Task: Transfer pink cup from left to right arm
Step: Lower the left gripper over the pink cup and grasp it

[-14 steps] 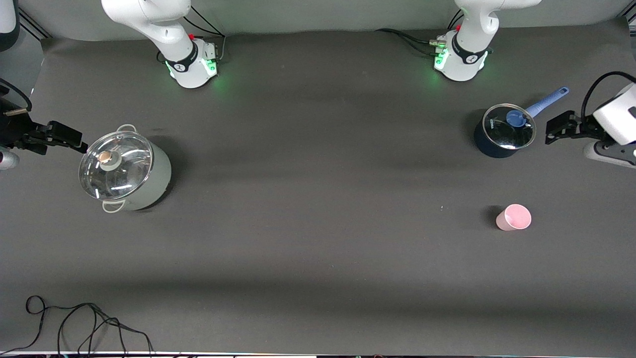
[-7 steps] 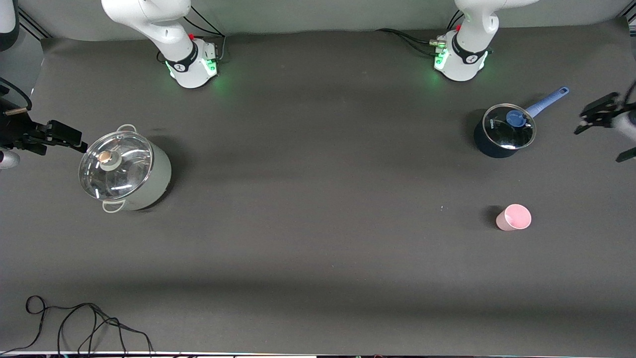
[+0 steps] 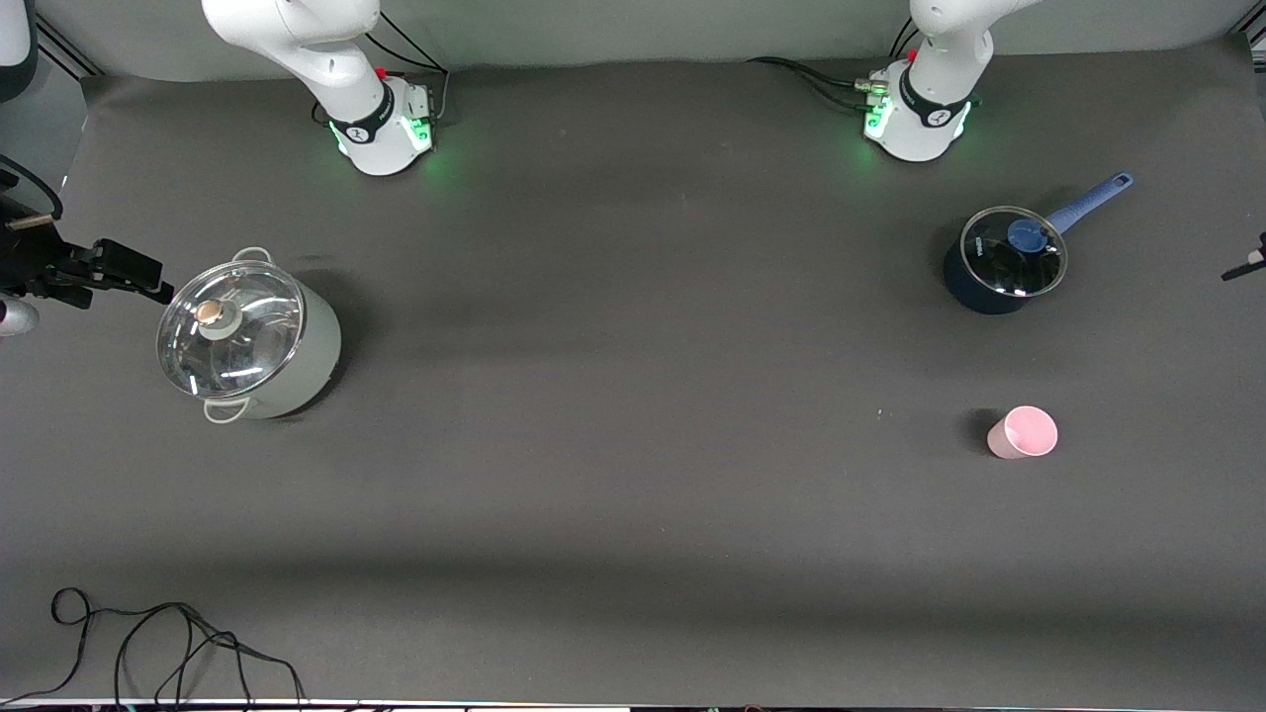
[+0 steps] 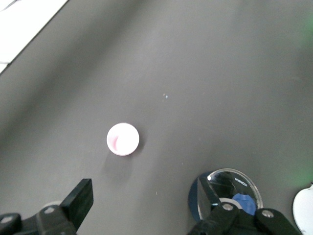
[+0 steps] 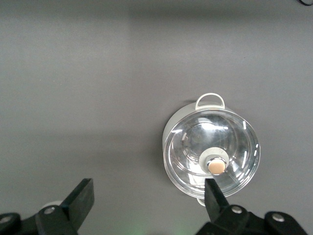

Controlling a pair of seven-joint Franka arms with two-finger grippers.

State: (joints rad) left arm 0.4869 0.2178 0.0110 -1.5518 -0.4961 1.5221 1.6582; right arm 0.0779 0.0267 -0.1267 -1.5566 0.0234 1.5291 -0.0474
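The pink cup [image 3: 1023, 432] stands upright with its mouth up, toward the left arm's end of the table and nearer to the front camera than the blue saucepan [image 3: 1004, 259]. In the left wrist view the cup [image 4: 122, 139] lies well clear of my left gripper [image 4: 145, 199]. That gripper hangs high and open with nothing between its fingers, one finger over the saucepan's lid [image 4: 227, 193]. It has almost left the front view. My right gripper [image 3: 138, 272] waits open and empty beside the large white pot [image 3: 242, 336], which also shows under the right gripper [image 5: 148, 197].
The white pot [image 5: 211, 152] has a glass lid and two loop handles. The saucepan's blue handle [image 3: 1091, 200] points toward the left arm's end. A black cable [image 3: 148, 643] lies coiled near the front edge at the right arm's end. The table edge [image 4: 24, 19] shows pale.
My left arm has swung outward past the table's end, so its gripper has nearly left the front view. The cup, both pots and the right arm have not moved.
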